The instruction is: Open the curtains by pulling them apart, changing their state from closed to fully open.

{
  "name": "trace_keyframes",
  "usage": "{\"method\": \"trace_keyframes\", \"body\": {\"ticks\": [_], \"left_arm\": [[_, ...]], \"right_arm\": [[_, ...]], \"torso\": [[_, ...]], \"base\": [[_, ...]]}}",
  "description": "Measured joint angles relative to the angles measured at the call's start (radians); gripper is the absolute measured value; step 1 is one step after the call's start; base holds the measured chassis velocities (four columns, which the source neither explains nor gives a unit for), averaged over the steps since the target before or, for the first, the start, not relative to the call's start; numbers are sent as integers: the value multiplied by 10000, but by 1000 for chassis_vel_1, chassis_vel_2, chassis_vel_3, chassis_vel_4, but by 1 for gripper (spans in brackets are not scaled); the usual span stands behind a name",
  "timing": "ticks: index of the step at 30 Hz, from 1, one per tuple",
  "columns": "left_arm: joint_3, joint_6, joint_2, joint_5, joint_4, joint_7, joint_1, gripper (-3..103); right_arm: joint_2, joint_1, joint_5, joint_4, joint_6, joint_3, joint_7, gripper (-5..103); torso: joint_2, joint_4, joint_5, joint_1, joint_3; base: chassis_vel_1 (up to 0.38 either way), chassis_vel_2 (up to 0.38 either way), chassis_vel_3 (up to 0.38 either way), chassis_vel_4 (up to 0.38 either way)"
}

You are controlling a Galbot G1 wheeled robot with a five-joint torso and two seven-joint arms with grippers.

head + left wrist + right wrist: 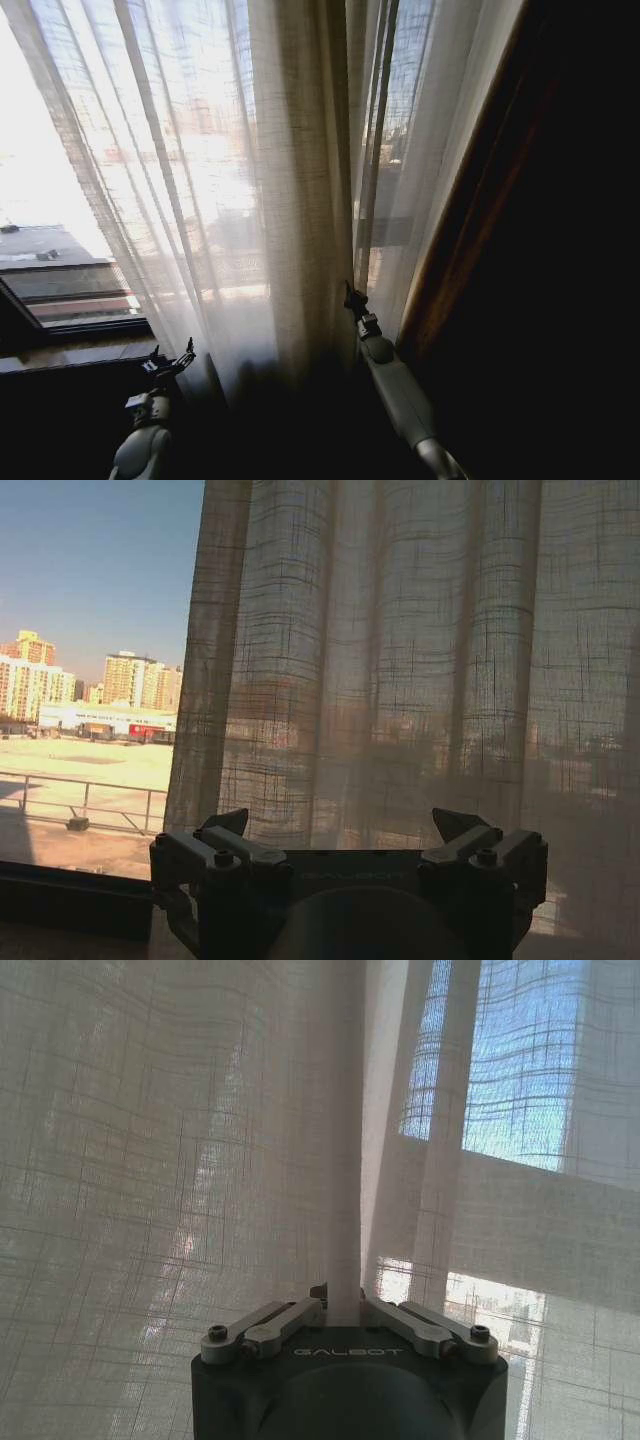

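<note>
The curtains (300, 200) are sheer white, pleated panels over the window, bunched cream in the middle. My right gripper (352, 298) reaches up to the edge of the bunched fabric. In the right wrist view it (343, 1298) is shut on a narrow vertical fold of the curtain (345, 1210), with its fingers (285, 1318) drawn in against the cloth. My left gripper (170, 362) sits low at the left, near the foot of the left panel. In the left wrist view it (345, 825) is open, and the curtain (400, 660) hangs just beyond its fingertips (228, 823).
Bare window glass (40, 200) shows at the far left, with a sill (70, 350) below it. A dark wooden frame (480, 200) and a dark wall stand on the right. Through the uncovered glass (90, 630) I see city buildings.
</note>
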Motion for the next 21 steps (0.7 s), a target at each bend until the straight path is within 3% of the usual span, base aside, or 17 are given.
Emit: {"method": "trace_keyframes", "body": {"ticks": [21], "left_arm": [[0,-1,0,0,0,0,0,100]], "right_arm": [[-664,517,-251,-738,-571,433,1119,0]], "torso": [[-1,-2,1,7,3]], "base": [[8,-4,-6,12]]}}
